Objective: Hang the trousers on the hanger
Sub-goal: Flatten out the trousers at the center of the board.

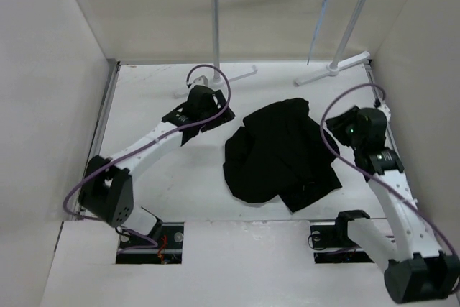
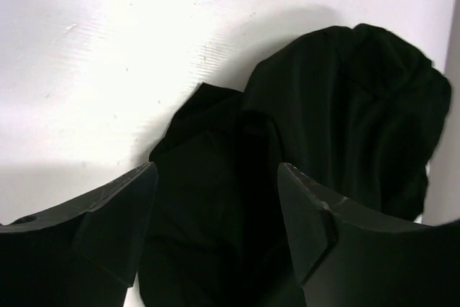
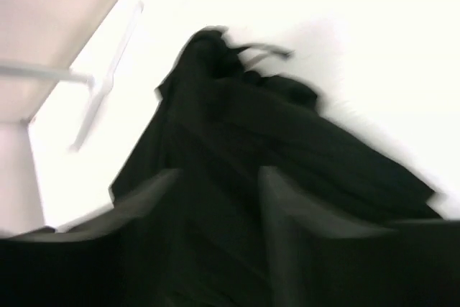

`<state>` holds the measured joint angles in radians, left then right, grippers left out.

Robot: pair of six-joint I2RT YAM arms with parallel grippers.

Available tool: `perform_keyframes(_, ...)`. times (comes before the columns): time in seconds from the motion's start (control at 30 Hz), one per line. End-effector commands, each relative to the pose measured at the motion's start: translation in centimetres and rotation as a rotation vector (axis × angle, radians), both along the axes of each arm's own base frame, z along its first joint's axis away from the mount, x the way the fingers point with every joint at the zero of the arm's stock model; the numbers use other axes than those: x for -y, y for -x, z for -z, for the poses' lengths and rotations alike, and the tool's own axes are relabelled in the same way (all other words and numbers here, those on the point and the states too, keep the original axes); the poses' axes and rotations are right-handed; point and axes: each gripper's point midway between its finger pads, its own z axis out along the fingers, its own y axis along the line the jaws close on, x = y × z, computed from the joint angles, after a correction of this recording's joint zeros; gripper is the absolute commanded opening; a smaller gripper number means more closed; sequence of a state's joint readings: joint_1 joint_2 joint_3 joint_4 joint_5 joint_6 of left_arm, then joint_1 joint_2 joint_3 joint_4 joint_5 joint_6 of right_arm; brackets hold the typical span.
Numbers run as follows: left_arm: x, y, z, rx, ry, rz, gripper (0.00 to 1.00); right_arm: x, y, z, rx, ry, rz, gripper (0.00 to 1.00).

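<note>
The black trousers [image 1: 280, 152] lie crumpled in a heap on the white table between the arms. The pale-blue wire hanger [image 1: 321, 16] hangs from the bar of the white rack at the back right. My left gripper [image 1: 224, 116] is at the heap's upper left edge; in the left wrist view [image 2: 218, 177] it is open with the trousers [image 2: 345, 106] just ahead and under the fingers. My right gripper [image 1: 332, 129] is at the heap's right edge; its blurred wrist view [image 3: 219, 177] shows open fingers over the trousers [image 3: 237, 127].
The white garment rack [image 1: 215, 23] stands at the back with two posts and feet on the table. Enclosure walls close in left [image 1: 43, 106] and right [image 1: 424, 70]. The rack's foot also shows in the right wrist view [image 3: 108, 77].
</note>
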<state>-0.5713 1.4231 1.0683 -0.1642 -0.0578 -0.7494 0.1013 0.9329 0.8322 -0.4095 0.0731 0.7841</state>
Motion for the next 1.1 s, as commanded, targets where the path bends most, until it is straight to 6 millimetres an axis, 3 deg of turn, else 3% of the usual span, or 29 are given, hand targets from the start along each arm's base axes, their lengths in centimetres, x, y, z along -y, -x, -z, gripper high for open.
perform_keyframes(0.0, 3.5, -3.0, -2.1, 0.059, 0.12, 0.081, 0.69, 3.4, 2.1, 3.3, -0.031, -0.034, 0.189, 0.38)
perform_keyframes(0.03, 4.5, -3.5, -1.7, 0.048, 0.135, 0.108, 0.71, 4.2, 3.1, 4.5, -0.063, -0.045, 0.228, 0.27)
perform_keyframes(0.07, 5.6, -4.1, -1.2, 0.032, 0.151, 0.137, 0.74, 4.9, 4.1, 5.8, -0.1, -0.053, 0.262, 0.23)
perform_keyframes(0.13, 7.2, -4.7, -0.2, 0.001, 0.168, 0.178, 0.76, 5.8, 5.5, 7.9, -0.167, -0.06, 0.304, 0.27)
perform_keyframes(0.17, 8.0, -5.0, 0.7, -0.024, 0.175, 0.191, 0.76, 6.0, 6.1, 8.7, -0.194, -0.061, 0.315, 0.35)
perform_keyframes(0.27, 9.9, -5.7, 2.4, -0.072, 0.205, 0.213, 0.76, 6.8, 7.5, 9.5, -0.228, -0.043, 0.354, 0.71)
perform_keyframes(0.37, 11.0, -6.6, 3.0, -0.067, 0.25, 0.204, 0.73, 6.5, 7.9, 10.1, -0.234, -0.057, 0.339, 0.84)
perform_keyframes(0.43, 11.3, -7.3, 3.7, -0.082, 0.281, 0.182, 0.64, 5.4, 7.1, 11.2, -0.241, -0.084, 0.283, 0.84)
perform_keyframes(0.5, 11.3, -8.0, 4.1, -0.088, 0.312, 0.154, 0.46, 4.0, 5.7, 12.0, -0.245, -0.119, 0.202, 0.78)
perform_keyframes(0.57, 11.0, -8.4, 4.1, -0.086, 0.331, 0.133, 0.3, 3.4, 3.6, 11.5, -0.189, -0.13, 0.149, 0.7)
perform_keyframes(0.6, 10.9, -8.7, 3.8, -0.08, 0.345, 0.119, 0.2, 3.0, 2.5, 11.2, -0.164, -0.134, 0.121, 0.62)
perform_keyframes(0.63, 10.8, -8.9, 3.5, -0.075, 0.354, 0.111, 0.16, 2.7, 1.5, 10.9, -0.147, -0.136, 0.097, 0.46)
perform_keyframes(0.67, 10.2, -9.1, 2.7, -0.058, 0.365, 0.09, 0.11, 2.4, 0.6, 10.6, -0.147, -0.131, 0.083, 0.27)
perform_keyframes(0.7, 9.3, -9.4, 1.6, -0.029, 0.368, 0.058, 0.08, 2.0, 0.1, 10.1, -0.152, -0.131, 0.073, 0.16)
perform_keyframes(0.73, 8.3, -9.5, 0.1, 0.009, 0.367, 0.029, 0.07, 1.5, -0.2, 9.7, -0.15, -0.128, 0.057, 0.12)
perform_keyframes(0.8, 5.9, -9.6, -3.2, 0.091, 0.366, -0.019, 0.06, -0.3, -0.8, 7.2, -0.107, -0.106, -0.003, 0.08)
perform_keyframes(0.9, 0.4, -8.5, -10.4, 0.263, 0.37, -0.116, 0.04, -3.0, -0.3, 2.5, -0.034, -0.053, -0.091, 0.07)
perform_keyframes(0.97, -3.7, -6.6, -16.2, 0.404, 0.354, -0.187, 0.04, -4.6, 0.8, -0.7, 0.005, -0.026, -0.142, 0.07)
perform_keyframes(1.07, -8.1, -2.7, -24.6, 0.6, 0.307, -0.245, 0.04, -6.6, 3.2, -6.7, 0.103, -0.003, -0.213, 0.07)
